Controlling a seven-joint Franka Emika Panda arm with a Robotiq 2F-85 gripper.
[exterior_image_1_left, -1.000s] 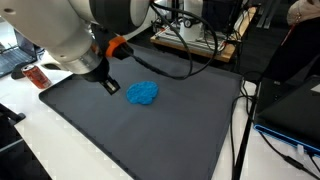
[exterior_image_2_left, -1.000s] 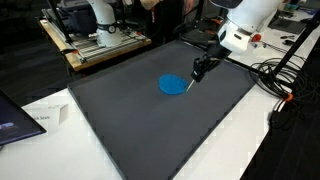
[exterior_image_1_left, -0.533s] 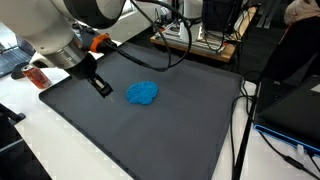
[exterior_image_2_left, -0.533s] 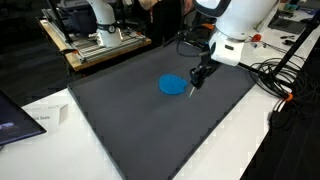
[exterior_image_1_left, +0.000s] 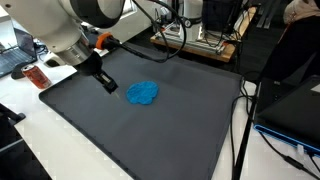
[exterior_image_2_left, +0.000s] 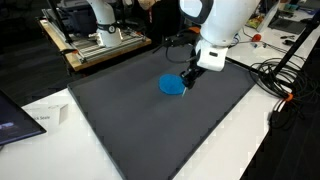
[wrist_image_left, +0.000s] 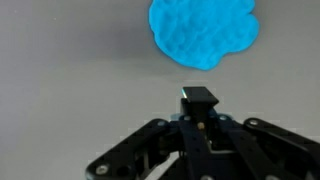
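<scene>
Risk: in an exterior view the hand (exterior_image_1_left: 104, 82) sits well above the mat (exterior_image_1_left: 150, 130), so a sideways drift may just pass over the blue lump (exterior_image_1_left: 143, 93) beside it; in an exterior view the hand (exterior_image_2_left: 187, 79) is clear of the blue lump (exterior_image_2_left: 173, 85); in the wrist view the hand (wrist_image_left: 200, 97) is pinched narrow on a thin thing, with the blue lump (wrist_image_left: 205, 30) ahead and apart.

A blue lump (exterior_image_1_left: 142, 93) is lying on a mat (exterior_image_1_left: 150, 140) on the table (exterior_image_1_left: 30, 130), with the gripper (exterior_image_1_left: 106, 86) hovering near it.

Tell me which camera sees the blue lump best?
The wrist view: the blue lump looks large, bumps clear, though its top is cut off. Both exterior views show it only small on the mat.
</scene>
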